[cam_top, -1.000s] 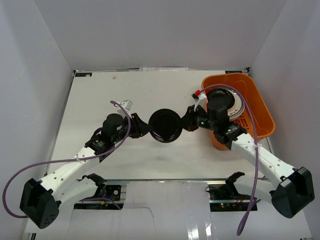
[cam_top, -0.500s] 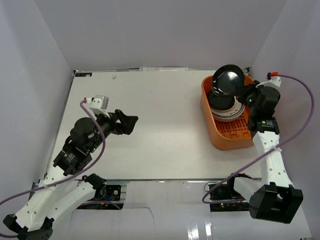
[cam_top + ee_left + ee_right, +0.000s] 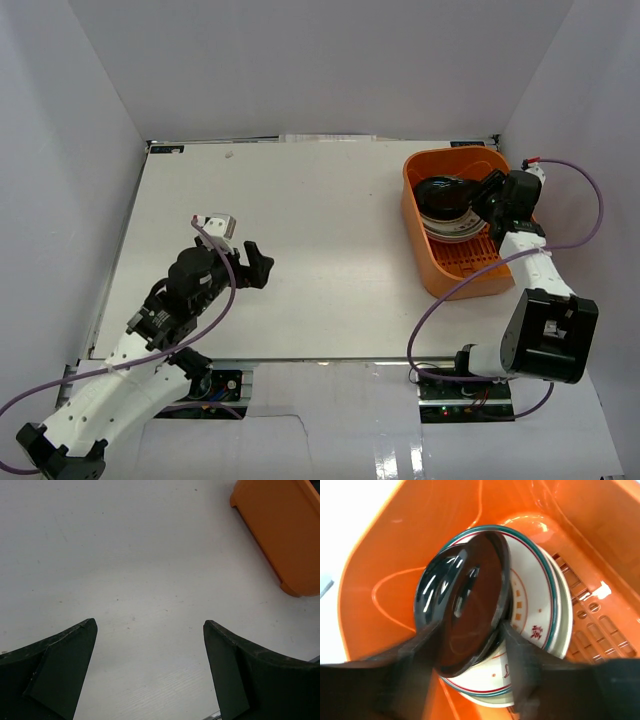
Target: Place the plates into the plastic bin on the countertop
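Note:
The orange plastic bin (image 3: 452, 283) stands at the right of the white countertop (image 3: 320, 210). Inside it lies a stack of plates. A glossy black plate (image 3: 445, 192) (image 3: 465, 610) leans tilted on top, over another black one and a white plate with a teal rim (image 3: 540, 615). My right gripper (image 3: 488, 197) (image 3: 471, 625) hangs inside the bin, open, its blurred fingers either side of the black plate's lower edge. My left gripper (image 3: 257, 263) (image 3: 150, 625) is open and empty above bare countertop at the left.
White walls enclose the countertop on three sides. In the left wrist view, a corner of the bin (image 3: 280, 530) shows at the upper right. The slotted base of the bin (image 3: 592, 625) is exposed to the right of the stack.
The right arm carried the black plate from mid-table into the bin, lowered it onto the stack and spread its jaws. The left gripper let go, opened and drew back left.

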`<action>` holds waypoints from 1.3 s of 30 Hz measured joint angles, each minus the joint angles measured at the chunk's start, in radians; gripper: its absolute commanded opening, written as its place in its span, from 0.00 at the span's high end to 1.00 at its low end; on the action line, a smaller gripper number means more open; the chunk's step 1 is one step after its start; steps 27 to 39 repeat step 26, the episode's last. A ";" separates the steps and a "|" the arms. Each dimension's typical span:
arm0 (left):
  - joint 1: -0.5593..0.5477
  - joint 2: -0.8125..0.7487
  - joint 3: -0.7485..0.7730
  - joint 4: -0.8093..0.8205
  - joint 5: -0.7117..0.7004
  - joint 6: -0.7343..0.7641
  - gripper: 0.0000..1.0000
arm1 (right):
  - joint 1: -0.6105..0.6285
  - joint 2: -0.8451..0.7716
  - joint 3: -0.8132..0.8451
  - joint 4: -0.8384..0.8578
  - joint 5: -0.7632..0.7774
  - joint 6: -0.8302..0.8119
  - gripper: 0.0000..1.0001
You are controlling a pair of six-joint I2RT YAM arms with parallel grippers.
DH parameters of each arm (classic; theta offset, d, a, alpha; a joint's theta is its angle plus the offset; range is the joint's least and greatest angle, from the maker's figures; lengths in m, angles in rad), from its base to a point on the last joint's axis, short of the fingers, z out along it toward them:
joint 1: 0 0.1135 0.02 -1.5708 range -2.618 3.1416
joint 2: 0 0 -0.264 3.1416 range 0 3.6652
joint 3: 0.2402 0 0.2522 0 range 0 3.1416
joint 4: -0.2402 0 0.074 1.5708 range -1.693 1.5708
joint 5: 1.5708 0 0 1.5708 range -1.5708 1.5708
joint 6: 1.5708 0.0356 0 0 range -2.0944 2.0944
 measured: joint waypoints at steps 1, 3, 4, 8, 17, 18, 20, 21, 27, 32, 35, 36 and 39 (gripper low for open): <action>0.000 -0.006 0.000 0.003 0.000 0.000 0.02 | 0.000 -0.006 0.000 -0.001 -0.001 0.004 0.28; 0.000 -0.018 0.000 0.005 0.000 0.002 0.02 | 0.001 -0.037 -0.002 -0.005 0.002 0.006 0.06; 0.000 -0.024 0.000 0.006 -0.001 0.003 0.02 | 0.000 -0.060 -0.004 -0.006 0.006 0.008 0.02; 0.000 -0.031 0.000 0.011 -0.008 0.003 0.02 | 0.000 -0.208 -0.035 -0.016 0.009 0.003 0.10; 0.000 -0.003 0.113 0.004 -0.004 -0.010 0.02 | 0.054 -0.528 -0.073 -0.102 -0.217 -0.015 0.10; 0.000 -0.003 0.140 0.007 -0.002 -0.013 0.02 | 0.063 -0.558 -0.071 -0.119 -0.259 -0.016 0.10; 0.000 -0.001 0.203 0.008 0.002 -0.016 0.02 | 0.073 -0.613 -0.052 -0.158 -0.333 -0.014 0.10; 0.000 -0.001 0.236 0.011 0.005 -0.016 0.02 | 0.074 -0.653 -0.027 -0.171 -0.354 -0.015 0.10; 0.000 -0.039 0.382 0.038 0.018 -0.016 0.02 | 0.074 -0.799 0.164 -0.209 -0.379 -0.027 0.10; 0.000 -0.039 0.382 0.038 0.018 -0.016 0.02 | 0.074 -0.799 0.164 -0.209 -0.379 -0.027 0.10; 0.000 -0.039 0.382 0.038 0.018 -0.016 0.02 | 0.074 -0.799 0.164 -0.209 -0.379 -0.027 0.10; 0.000 -0.039 0.382 0.038 0.018 -0.016 0.02 | 0.074 -0.799 0.164 -0.209 -0.379 -0.027 0.10; 0.000 -0.039 0.382 0.038 0.018 -0.016 0.02 | 0.074 -0.799 0.164 -0.209 -0.379 -0.027 0.10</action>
